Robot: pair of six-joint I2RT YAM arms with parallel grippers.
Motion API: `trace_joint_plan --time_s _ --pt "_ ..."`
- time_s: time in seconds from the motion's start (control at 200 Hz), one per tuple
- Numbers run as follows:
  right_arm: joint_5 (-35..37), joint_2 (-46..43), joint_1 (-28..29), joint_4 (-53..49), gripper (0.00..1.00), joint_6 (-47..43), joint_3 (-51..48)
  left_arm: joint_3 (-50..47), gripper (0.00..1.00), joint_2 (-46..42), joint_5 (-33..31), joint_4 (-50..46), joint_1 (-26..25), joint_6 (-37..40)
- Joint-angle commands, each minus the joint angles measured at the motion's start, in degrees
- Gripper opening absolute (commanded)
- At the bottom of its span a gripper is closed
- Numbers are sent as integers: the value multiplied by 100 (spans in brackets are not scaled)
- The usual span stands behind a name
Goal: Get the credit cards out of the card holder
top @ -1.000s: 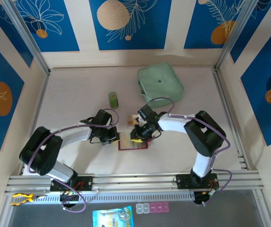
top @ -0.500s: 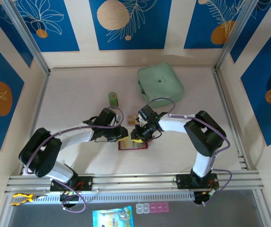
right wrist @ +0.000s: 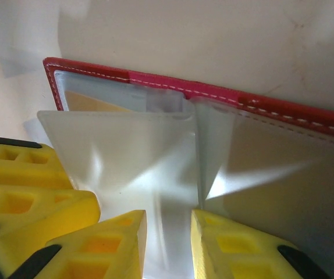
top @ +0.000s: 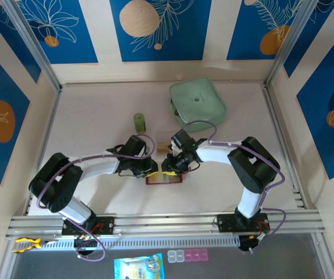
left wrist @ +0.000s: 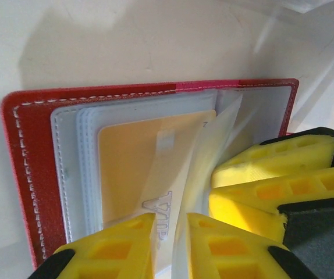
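1. The card holder [top: 164, 181] is lying open on the table [top: 91, 122], low in the middle of the top view, and both arms are meeting over it.
2. In the left wrist view, a yellow credit card [left wrist: 132, 168] is sitting inside the holder's see-through pockets, in the middle of the frame.
3. The left gripper [left wrist: 171, 235] is sitting at the bottom edge. Its 2 yellow fingers are a little apart with a clear sleeve between them (I cannot tell if they are pinching it).
4. The right gripper [right wrist: 168, 235] is partly open around a clear sleeve [right wrist: 126, 154].
5. 1 small tan card [top: 163, 145] is lying on the table just above the grippers.
6. A green pouch [top: 197, 102] and a small green tube [top: 139, 122] are resting farther up the frame.
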Motion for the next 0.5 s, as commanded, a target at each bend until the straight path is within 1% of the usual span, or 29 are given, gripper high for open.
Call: trace_joint_plan --time_s 0.0,0.195,0.495 --pt "-55 -158 -5 27 28 23 -127 141 18 46 125 14 -56 -68" --pt "92 -401 -17 -3 29 67 -154 256 19 -36 241 -86 -64 -74" --pt "354 -954 -117 -240 29 37 -240 515 19 -66 246 -375 -138 -12"
